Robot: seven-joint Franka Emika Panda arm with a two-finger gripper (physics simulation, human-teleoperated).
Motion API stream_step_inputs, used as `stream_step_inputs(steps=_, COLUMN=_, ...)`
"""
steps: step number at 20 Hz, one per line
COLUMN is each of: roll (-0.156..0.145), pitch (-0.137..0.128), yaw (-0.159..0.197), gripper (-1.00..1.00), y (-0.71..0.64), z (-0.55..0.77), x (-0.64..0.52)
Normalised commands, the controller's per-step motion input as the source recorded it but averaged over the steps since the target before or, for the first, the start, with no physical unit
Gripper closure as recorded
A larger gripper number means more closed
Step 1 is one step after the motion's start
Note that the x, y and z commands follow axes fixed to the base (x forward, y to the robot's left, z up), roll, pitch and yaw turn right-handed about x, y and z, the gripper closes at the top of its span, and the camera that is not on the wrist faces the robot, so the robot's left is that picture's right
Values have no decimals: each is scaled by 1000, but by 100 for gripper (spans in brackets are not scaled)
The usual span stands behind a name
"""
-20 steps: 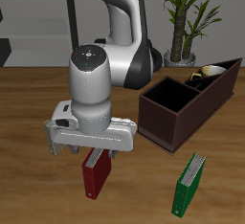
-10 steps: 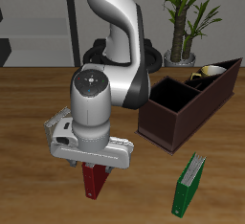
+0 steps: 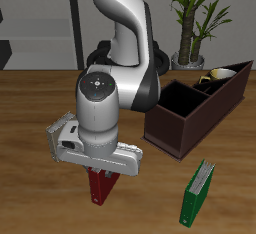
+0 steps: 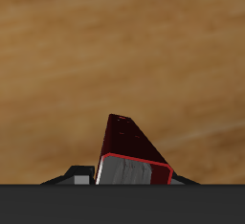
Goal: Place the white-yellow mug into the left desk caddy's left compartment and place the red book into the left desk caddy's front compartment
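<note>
The red book [image 3: 99, 189] stands upright on the table near its front edge, and only its lower part shows below my hand. My gripper [image 3: 100, 175] has come down over its top. In the wrist view the red book [image 4: 128, 142] fills the gap of the gripper [image 4: 134, 176], with a dark fingertip [image 4: 78, 177] tight against each side, so it is shut on the book. The white-yellow mug [image 3: 215, 76] sits inside the far end of the left desk caddy [image 3: 178, 128], a long dark maroon box standing farther back beside the arm.
A green book [image 3: 197, 193] stands upright near the table's front edge, a little apart from the red one. A potted plant [image 3: 195, 18] stands behind the caddy. The robot's base and arm rise at the back.
The hand has dropped lower over the red book, covering more of it, and has tilted slightly. The book has shifted slightly; the mug and caddy have stayed in place.
</note>
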Motion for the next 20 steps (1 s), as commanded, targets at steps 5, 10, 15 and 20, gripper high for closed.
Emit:
stream_step_inputs(steps=5, roll=-38, pitch=-28, yaw=-34, gripper=100, y=149, z=405, x=-360)
stream_step_inputs(steps=10, roll=-1, pitch=-49, yaw=-41, gripper=100, y=192, z=536, x=-513)
stream_step_inputs(steps=15, roll=-66, pitch=-41, yaw=7, gripper=100, y=159, z=520, x=-687)
stream_step_inputs(steps=20, roll=-12, pitch=-18, yaw=-28, gripper=100, y=405, z=559, x=-935)
